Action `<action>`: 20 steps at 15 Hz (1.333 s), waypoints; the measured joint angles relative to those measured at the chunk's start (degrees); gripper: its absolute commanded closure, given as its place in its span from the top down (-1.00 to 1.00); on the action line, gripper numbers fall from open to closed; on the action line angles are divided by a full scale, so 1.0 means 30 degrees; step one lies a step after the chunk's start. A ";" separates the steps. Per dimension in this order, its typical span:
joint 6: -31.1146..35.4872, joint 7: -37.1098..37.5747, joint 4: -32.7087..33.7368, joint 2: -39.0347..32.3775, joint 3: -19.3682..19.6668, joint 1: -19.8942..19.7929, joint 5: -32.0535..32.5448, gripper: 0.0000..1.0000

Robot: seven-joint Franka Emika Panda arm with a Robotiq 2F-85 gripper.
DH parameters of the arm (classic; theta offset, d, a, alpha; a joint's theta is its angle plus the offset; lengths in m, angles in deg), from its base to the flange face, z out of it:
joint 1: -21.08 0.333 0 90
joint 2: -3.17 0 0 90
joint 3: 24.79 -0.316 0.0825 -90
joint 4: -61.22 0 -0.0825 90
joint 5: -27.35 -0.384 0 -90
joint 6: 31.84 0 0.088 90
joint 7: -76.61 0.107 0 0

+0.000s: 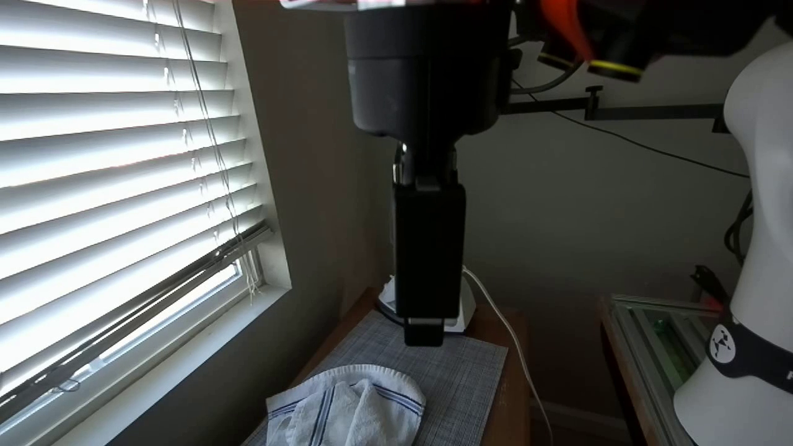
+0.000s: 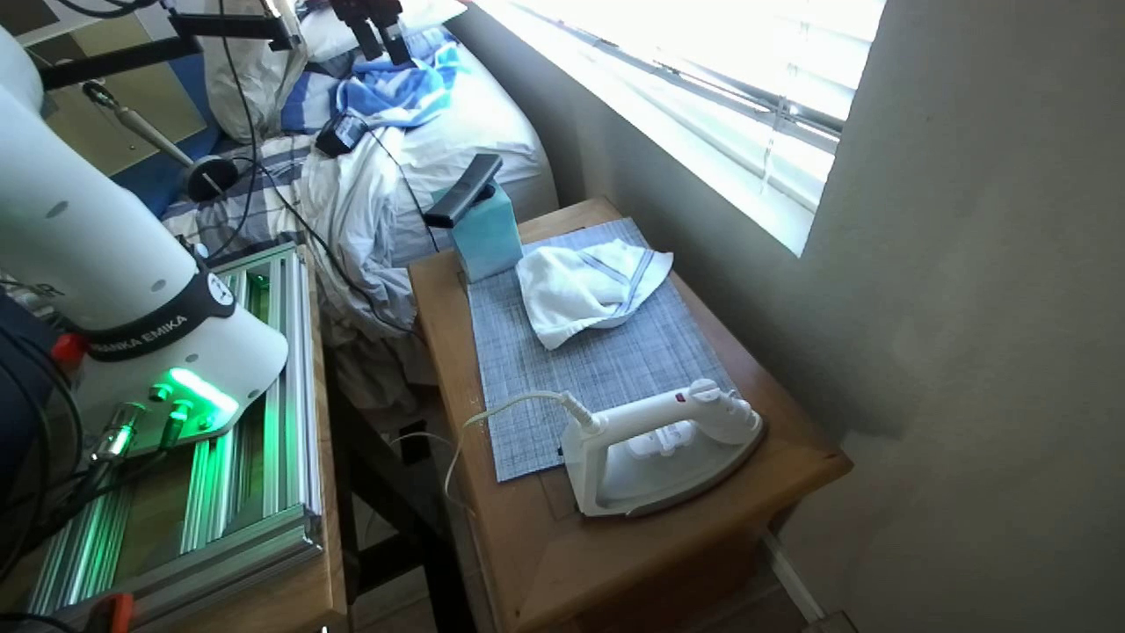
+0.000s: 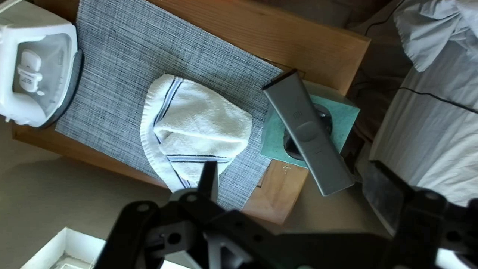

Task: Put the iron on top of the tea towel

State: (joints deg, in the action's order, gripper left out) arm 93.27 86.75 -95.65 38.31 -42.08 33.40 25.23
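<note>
You look to be at the approach stage, with no grasp made yet: the gripper (image 3: 296,179) is in the air well above the tea towel (image 3: 201,127), its fingers (image 3: 208,179) spread wide with nothing between them. The iron (image 2: 668,466) sits near the tea towel, at one end of the placemat (image 3: 123,48), with a bare stretch of weave between the two; on the tea towel's opposite side stands the teal box (image 2: 488,237) with the remote (image 3: 310,130) lying across its top. Your next move should carry you past the tea towel, away from that box, then line the fingers up astride the handle (image 2: 650,412) before you descend. Mind the cord (image 2: 528,396), which could tug once you lift. The tea towel is folded and uneven, so plan a slow, level set-down.
</note>
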 measured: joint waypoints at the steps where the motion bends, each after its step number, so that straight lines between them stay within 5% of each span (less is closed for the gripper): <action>1: -0.0117 -0.0537 0.0012 0.0082 0.0443 0.0149 -0.0026 1.00; 11: -0.1925 -0.3798 0.0133 0.1925 0.3905 -0.0068 -0.0028 1.00; 20: 0.0970 -0.0277 0.0191 0.1658 0.4081 -0.5851 0.1978 1.00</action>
State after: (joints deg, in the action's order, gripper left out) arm 96.18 85.92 -95.08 43.28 -29.84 15.84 31.17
